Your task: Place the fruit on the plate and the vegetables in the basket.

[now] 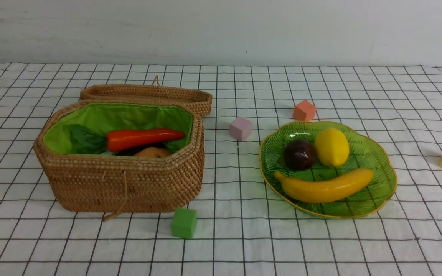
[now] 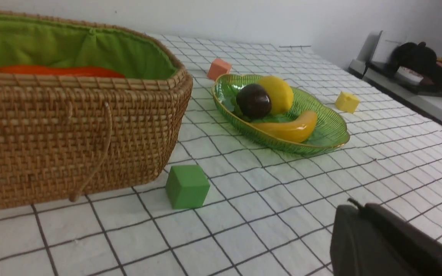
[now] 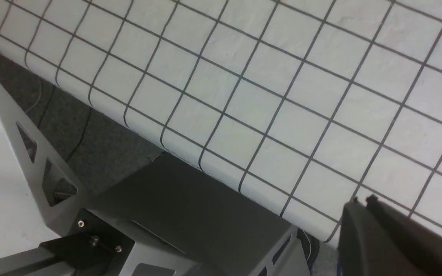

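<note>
Plate [image 1: 382,168], centre right of the front view: banana [image 1: 326,186], lemon [image 1: 332,147] and mangosteen [image 1: 300,154] all lie on it. Basket [image 1: 121,180], centre left: carrot [image 1: 144,138] on top, potato [image 1: 152,152] under it, something dark between them that I take for the eggplant. My left pincer [image 2: 363,209] and right pincer [image 3: 363,203] are both clenched on nothing; sorting looks complete.

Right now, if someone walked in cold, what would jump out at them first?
Probably the green plate on the right of the checked cloth, holding the banana, lemon and dark mangosteen. Next, the open wicker basket on the left, its bright green lining framing the carrot.
</note>
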Controlling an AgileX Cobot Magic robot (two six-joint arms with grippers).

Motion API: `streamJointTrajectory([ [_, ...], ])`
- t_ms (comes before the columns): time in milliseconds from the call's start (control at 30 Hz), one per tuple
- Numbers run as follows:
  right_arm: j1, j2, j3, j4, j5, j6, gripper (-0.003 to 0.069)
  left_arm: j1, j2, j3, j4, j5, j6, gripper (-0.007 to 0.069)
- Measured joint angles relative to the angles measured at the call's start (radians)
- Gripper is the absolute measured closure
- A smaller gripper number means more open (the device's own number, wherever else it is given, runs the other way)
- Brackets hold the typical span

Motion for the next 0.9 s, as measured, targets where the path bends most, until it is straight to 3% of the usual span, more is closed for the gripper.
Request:
streamJointTrajectory([
  [267, -0.002, -0.110, 0.003, 0.000, 0.003, 0.001, 0.0638, 0.000, 0.000, 0.006, 0.000, 0.044, 0.000, 0.0637],
  [367, -0.065, -0.171, 0.014, -0.026, 0.005, -0.010, 0.0638, 0.000, 0.000, 0.007, 0.000, 0.046, 0.000, 0.0637],
  [433, -0.174, -0.257, 0.064, -0.053, -0.021, -0.065, 0.0638, 0.000, 0.001, 0.007, 0.000, 0.047, 0.000, 0.0637],
  [533, -0.308, -0.352, 0.165, -0.056, -0.174, -0.142, 0.0638, 0.000, 0.001, 0.007, 0.000, 0.047, 0.000, 0.0637],
  [700, -0.543, -0.568, 0.550, 0.016, -0.619, -0.226, 0.0638, 0.000, 0.001, 0.007, 0.000, 0.049, 0.000, 0.0633],
  [900, -0.597, -0.668, 0.833, 0.035, -0.818, -0.229, 0.0638, 0.000, 0.001, 0.007, 0.000, 0.050, 0.000, 0.0629],
])
